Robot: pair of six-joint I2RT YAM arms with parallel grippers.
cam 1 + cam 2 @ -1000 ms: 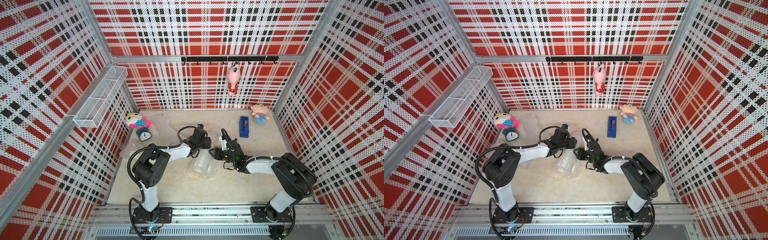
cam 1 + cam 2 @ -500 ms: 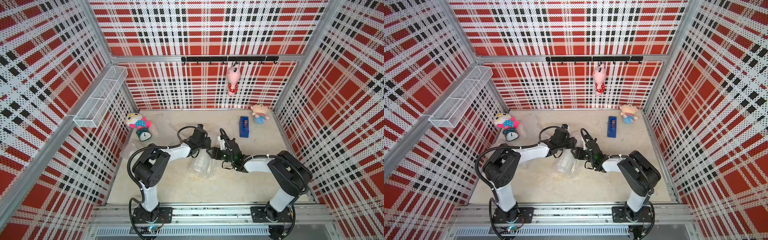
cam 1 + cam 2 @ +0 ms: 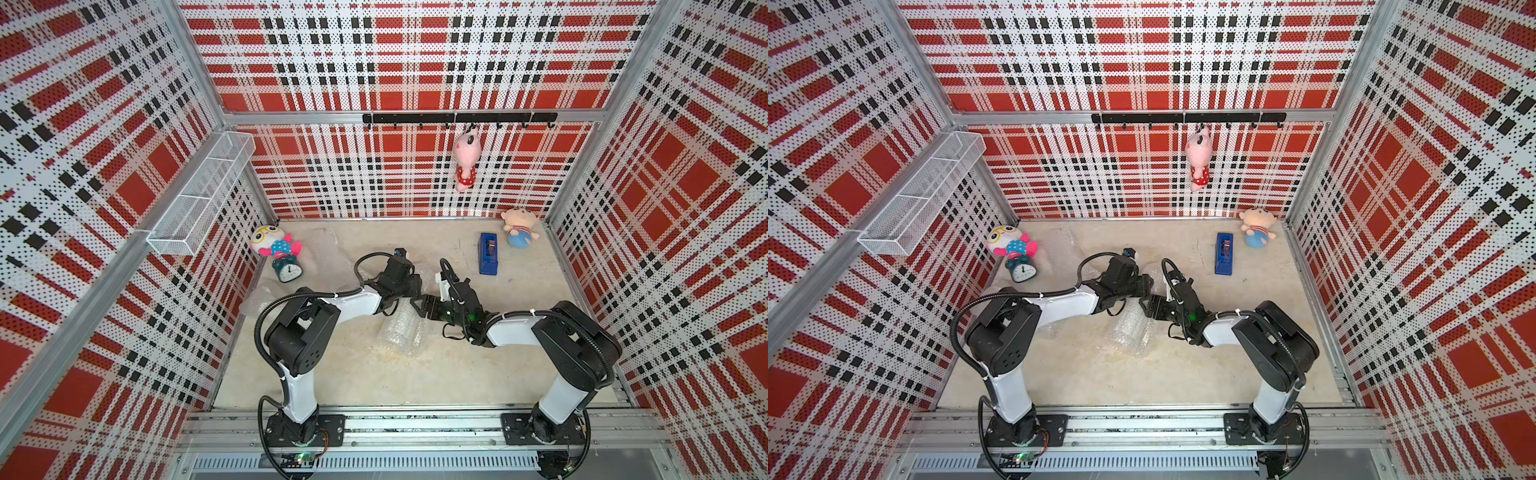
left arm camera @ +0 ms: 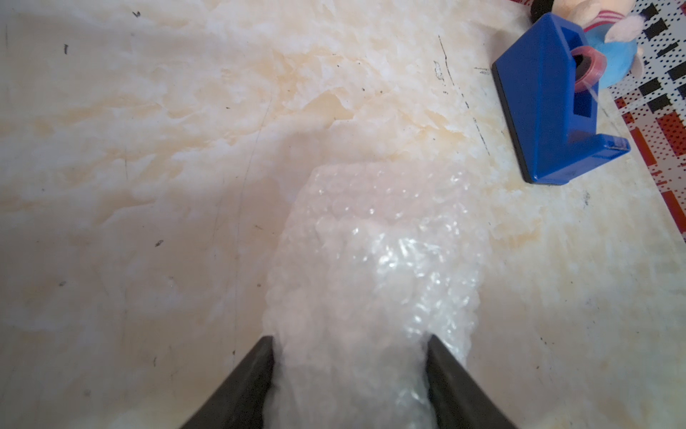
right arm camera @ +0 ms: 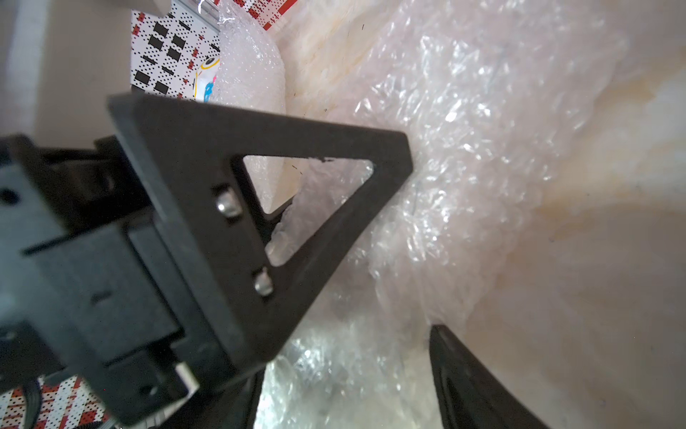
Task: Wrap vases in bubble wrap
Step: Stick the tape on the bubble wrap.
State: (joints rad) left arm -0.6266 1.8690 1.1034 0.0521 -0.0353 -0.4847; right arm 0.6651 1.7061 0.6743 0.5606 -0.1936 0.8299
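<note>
1. Bubble wrap (image 3: 401, 332) lies as a rolled, crinkled bundle near the middle of the table (image 3: 374, 382). It runs front to back beneath both grippers and looks milky white in the left wrist view.
2. A loose sheet (image 3: 328, 249) lies flat at the back left.
3. The table is pale, marble-patterned and scuffed. Perforated walls in red, black and white plaid close it in on three sides.
4. A blue tape dispenser (image 3: 488, 253) stands at the back right, well apart from the bundle.
5. An alarm clock (image 3: 287, 270) and a plush toy with glasses (image 3: 272, 243) sit at the back left. A pink toy (image 3: 465, 164) hangs from the hook rail on the back wall.
6. The left arm reaches in low from the front left. The left gripper (image 4: 349, 341) pinches the bundle, with one finger pressed against each side.
7. The right arm bends in from the front right. The right gripper (image 3: 419, 306) meets the left one over the bundle, its jaws spread wide with wrap between them.
8. What the wrap encloses cannot be made out. The left gripper's finger blocks much of the right wrist view, so it is unclear whether the right fingers touch the wrap.
</note>
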